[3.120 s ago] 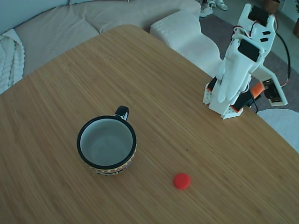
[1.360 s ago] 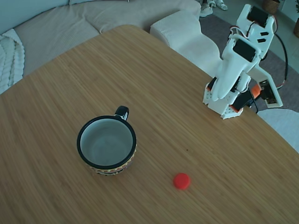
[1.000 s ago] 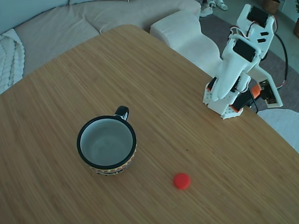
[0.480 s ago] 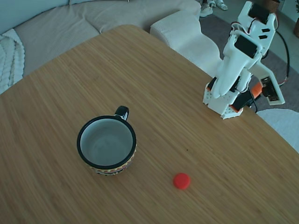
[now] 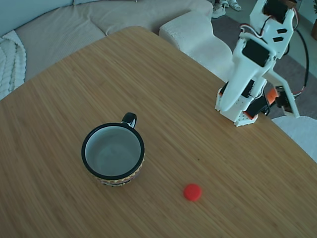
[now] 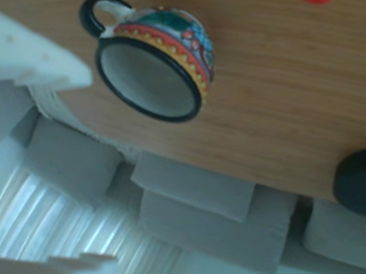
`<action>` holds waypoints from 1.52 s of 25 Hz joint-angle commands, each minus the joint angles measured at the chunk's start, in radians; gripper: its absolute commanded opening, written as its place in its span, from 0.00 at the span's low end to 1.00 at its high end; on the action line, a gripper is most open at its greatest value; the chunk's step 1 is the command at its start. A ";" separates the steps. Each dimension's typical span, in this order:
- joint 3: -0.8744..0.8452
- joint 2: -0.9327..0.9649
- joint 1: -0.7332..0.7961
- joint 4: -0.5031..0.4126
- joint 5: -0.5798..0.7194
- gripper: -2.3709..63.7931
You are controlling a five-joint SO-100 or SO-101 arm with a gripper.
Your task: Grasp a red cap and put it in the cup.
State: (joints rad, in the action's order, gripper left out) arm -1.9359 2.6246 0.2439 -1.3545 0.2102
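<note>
Nothing of the task is done yet. The red cap (image 5: 192, 192) lies on the table (image 5: 74, 84), near right of the empty cup (image 5: 113, 154) and apart from it. The hand (image 5: 225, 105) is folded at the far right, nothing held; it is part open.

On the wooden desk (image 5: 148, 84) the cup (image 5: 113, 154) stands upright at the near left, the red cap (image 5: 192, 192) apart to its right. The white arm (image 5: 250, 64) stands far right.
</note>
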 commanded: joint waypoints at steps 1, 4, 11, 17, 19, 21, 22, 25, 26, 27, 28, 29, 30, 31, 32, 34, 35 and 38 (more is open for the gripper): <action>0.072 -0.061 -0.018 0.012 -0.002 0.51; 0.127 -0.150 -0.028 0.012 -0.002 0.51; 0.270 -0.405 -0.028 -0.002 -0.002 0.51; 0.345 -0.630 -0.028 -0.002 0.000 0.51; 0.362 -0.693 -0.028 -0.002 0.000 0.51; 0.371 -0.735 -0.018 -0.002 0.000 0.51; 0.379 -0.750 -0.014 -0.002 0.000 0.51; 0.390 -0.787 0.032 -0.002 0.009 0.51; 0.388 -0.795 0.054 -0.002 0.009 0.51; 0.388 -0.805 0.074 -0.002 0.009 0.51; 0.385 -0.816 0.098 -0.002 0.011 0.51; 0.380 -0.830 0.117 -0.002 0.011 0.51; 0.376 -0.848 0.132 0.002 0.011 0.51; 0.373 -0.870 0.144 0.005 0.011 0.51; 0.373 -0.894 0.149 0.009 0.011 0.51; 0.377 -0.945 0.149 0.017 0.011 0.51; 0.376 -0.960 0.146 0.031 0.012 0.51; 0.374 -1.005 0.140 0.057 0.012 0.51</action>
State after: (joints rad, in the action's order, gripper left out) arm -1.6015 1.6153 0.3820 -1.3085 0.2178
